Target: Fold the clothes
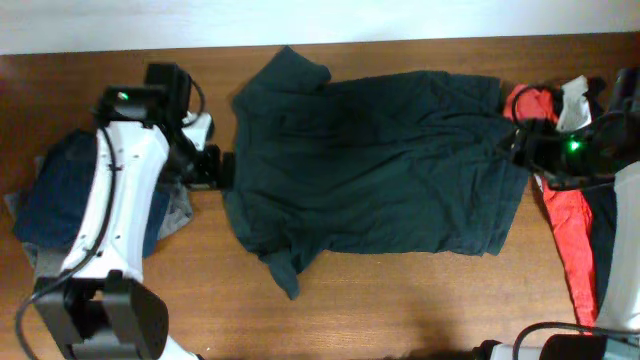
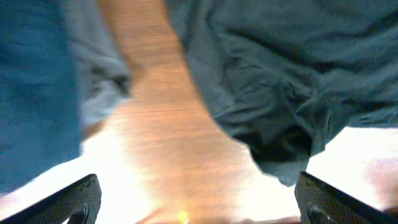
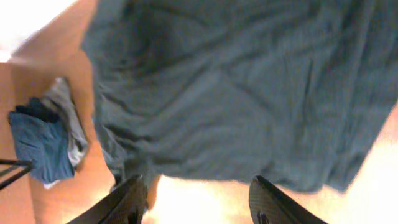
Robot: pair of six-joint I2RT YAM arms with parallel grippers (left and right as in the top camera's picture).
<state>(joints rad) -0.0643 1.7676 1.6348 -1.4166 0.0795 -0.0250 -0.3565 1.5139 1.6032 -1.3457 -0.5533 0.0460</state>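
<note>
On the table (image 1: 400,300), green shirt (image 1: 380,170) lies spread

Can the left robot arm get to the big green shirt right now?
Probably yes. The left gripper hangs wide open right beside the green shirt, near its neck end. Only bare table shows between its fingers, and nothing seems to block the way.

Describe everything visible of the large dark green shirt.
The dark green shirt is a soft, matte, short-sleeved top, spread nearly flat and wrinkled across the middle of the wooden table. Its neck end points toward the left arm, one sleeve toward the far edge, the other toward the near edge; the hem lies rumpled beside a red garment. The left gripper and right gripper are open, gripping nothing.
</note>
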